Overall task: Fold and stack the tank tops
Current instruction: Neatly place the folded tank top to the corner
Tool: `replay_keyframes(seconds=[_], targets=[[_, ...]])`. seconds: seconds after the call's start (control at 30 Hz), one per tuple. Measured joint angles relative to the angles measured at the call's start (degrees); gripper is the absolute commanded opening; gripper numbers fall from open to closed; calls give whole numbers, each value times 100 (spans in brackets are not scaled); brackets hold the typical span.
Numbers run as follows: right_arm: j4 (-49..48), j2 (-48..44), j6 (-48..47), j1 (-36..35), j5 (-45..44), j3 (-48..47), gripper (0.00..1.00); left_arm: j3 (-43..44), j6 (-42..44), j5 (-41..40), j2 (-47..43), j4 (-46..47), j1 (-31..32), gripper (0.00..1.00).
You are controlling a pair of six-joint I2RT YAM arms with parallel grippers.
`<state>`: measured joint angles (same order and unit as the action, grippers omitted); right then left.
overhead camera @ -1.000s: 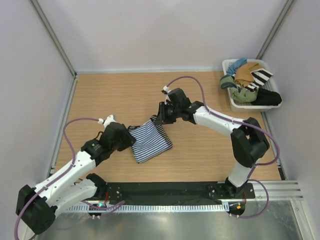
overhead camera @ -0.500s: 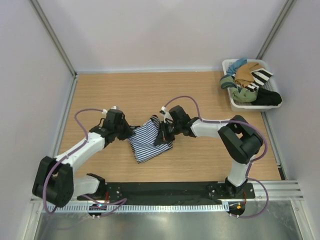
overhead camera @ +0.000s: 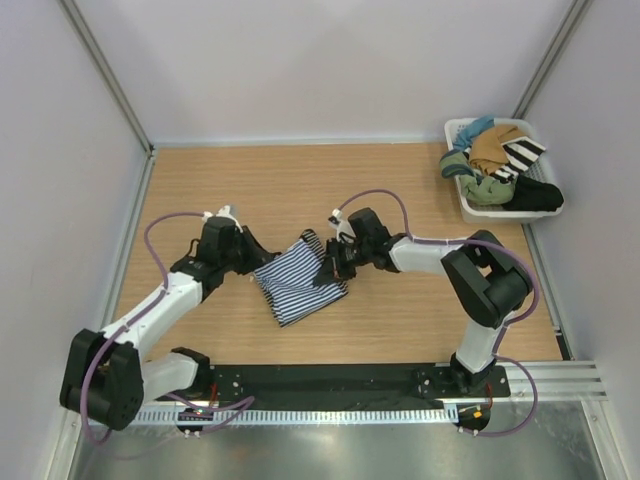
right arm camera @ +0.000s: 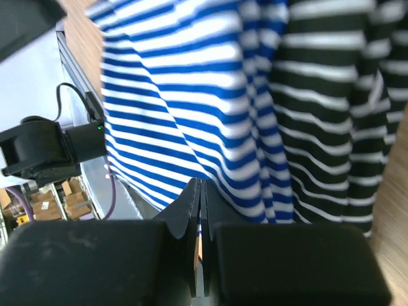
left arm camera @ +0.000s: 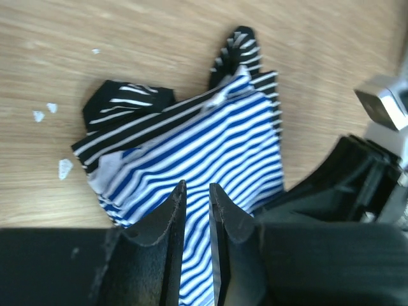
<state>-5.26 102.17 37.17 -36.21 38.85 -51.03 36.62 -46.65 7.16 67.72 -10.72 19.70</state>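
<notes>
Mid-table (overhead camera: pixel 250 190), left jaws slightly open and right jaws shut are over the blue-and-white top (overhead camera: pixel 300 284), basket (overhead camera: pixel 453 127) well apart.

The wooden table (overhead camera: pixel 250 185) before me carries a black-and-white striped top (left arm camera: pixel 131 102) mid-surface, a blue-and-white top (overhead camera: pixel 298 282) lying over it, and a white basket (overhead camera: pixel 453 130) of clothes (overhead camera: pixel 495 165) at the far right corner.

A robotics lab test cell: two robot arms (overhead camera: pixel 432 250) trailing purple cables (overhead camera: pixel 375 193) are bolted to a black plate (overhead camera: pixel 330 380) at the edge of a wooden table (overhead camera: pixel 250 180), boxed in by plain white walls (overhead camera: pixel 330 60) on metal posts (overhead camera: pixel 107 75).
</notes>
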Motion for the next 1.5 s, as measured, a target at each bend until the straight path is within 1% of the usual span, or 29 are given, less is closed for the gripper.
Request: replay_keyframes(seconds=[0.1, 0.2, 0.37, 0.5, 0.67, 0.8, 0.87, 0.9, 0.97, 1.0, 1.07, 1.1, 1.17, 1.2, 1.27, 1.3, 1.4, 1.47, 1.5], targets=[[341, -2, -61, 0, -50, -466, 6, 13, -11, 164, -374, -22, 4, 21], [463, 20, -92, 0, -129, -968, 6, 13, -109, 306, -568, -22, 68, 21], [400, 332, -52, 4, -225, -1620, 5, -114, -402, 540, -621, 238, 481, 18], [245, 890, 72, 7, -234, -1921, 3, -608, -627, 734, -619, 610, 813, 17], [118, 1617, 251, 90, -227, -2024, 2, -1314, -793, 809, -656, 793, 1091, 16], [63, 1904, 367, 199, -122, -2085, 1, -1790, -892, 874, -988, 938, 1255, 16], [48, 1908, 372, 234, -120, -2135, 2, -2002, -940, 911, -1268, 984, 1292, 19], [42, 1908, 372, 247, -122, -2166, 5, -2087, -977, 920, -1421, 975, 1303, 27], [0, 1908, 372, 262, -127, -2201, 11, -2201, -1003, 929, -1733, 892, 1318, 33], [-11, 1906, 369, 269, -129, -2208, 17, -2221, -1012, 927, -1910, 796, 1325, 38], [13, 1895, 350, 271, -149, -2208, 26, -2199, -1008, 881, -2234, 568, 1329, 43], [52, 1873, 341, 271, -160, -2208, 36, -2177, -1003, 857, -2330, 487, 1329, 46], [170, 1768, 280, 271, -227, -2208, 44, -2017, -970, 748, -2424, 160, 1331, 49], [271, 1668, 216, 271, -289, -2208, 51, -1895, -946, 673, -2413, -20, 1331, 53], [562, 1388, 55, 269, -435, -2201, 58, -1578, -859, 470, -2277, -415, 1331, 57], [675, 1239, -11, 269, -509, -2199, 59, -1416, -831, 350, -2170, -581, 1331, 61], [1019, 599, -236, 275, -787, -2100, 61, -1014, -728, -17, -1735, -953, 1329, 63], [1134, 157, -372, 286, -925, -1971, 61, -905, -688, -201, -1445, -1058, 1329, 62], [1191, -31, -428, 297, -984, -1899, 61, -896, -684, -264, -1335, -1088, 1329, 58]])
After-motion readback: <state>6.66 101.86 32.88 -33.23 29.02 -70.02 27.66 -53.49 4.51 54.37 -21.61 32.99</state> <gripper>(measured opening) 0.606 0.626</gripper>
